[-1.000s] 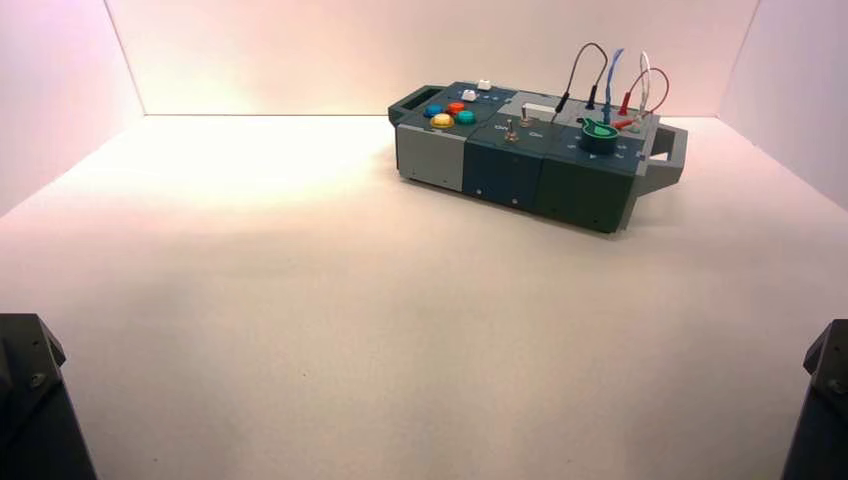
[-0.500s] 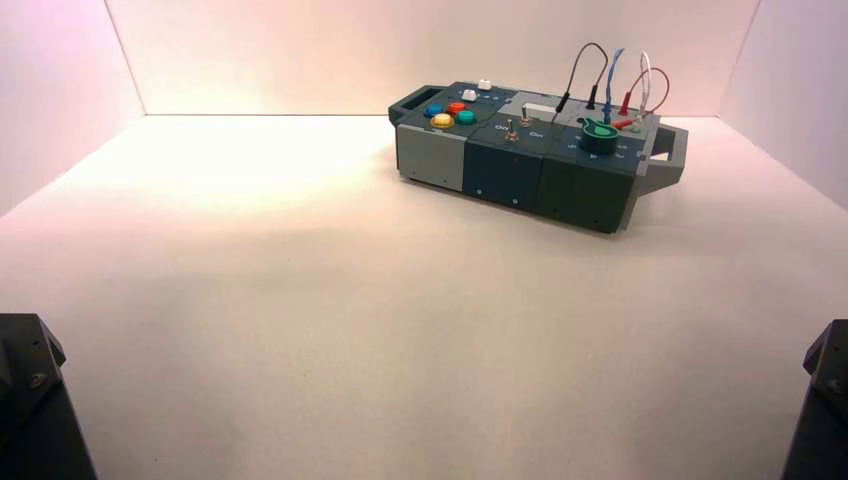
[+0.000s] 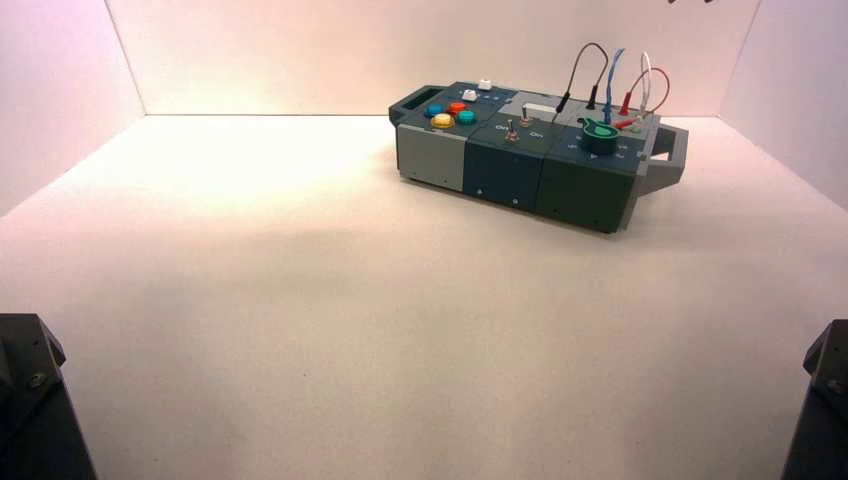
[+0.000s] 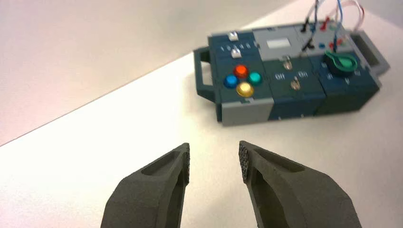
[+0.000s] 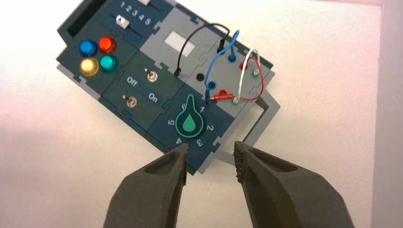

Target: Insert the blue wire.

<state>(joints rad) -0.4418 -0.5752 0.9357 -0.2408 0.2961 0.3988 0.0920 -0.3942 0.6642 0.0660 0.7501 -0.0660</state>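
Observation:
The box (image 3: 500,172) stands at the back right of the table. The blue wire (image 3: 612,70) arches up from its wire panel beside the green knob (image 3: 599,135). In the right wrist view the blue wire (image 5: 219,52) runs from a blue socket (image 5: 231,58) over to a darker plug (image 5: 208,95) lying near the knob (image 5: 189,122). My right gripper (image 5: 211,159) hangs open and empty well above the box, off its knob end. My left gripper (image 4: 214,159) is open, empty, and far from the box (image 4: 247,111).
A black wire (image 5: 190,40), a red wire (image 5: 254,90) and a white wire (image 5: 243,71) crowd the same panel. Four coloured buttons (image 5: 97,56) and two toggle switches (image 5: 151,76) lie farther along the box. Both arm bases (image 3: 30,400) sit at the near corners.
The box and wires have not moved. A small dark shape has appeared at the top edge of the high view, above the box.

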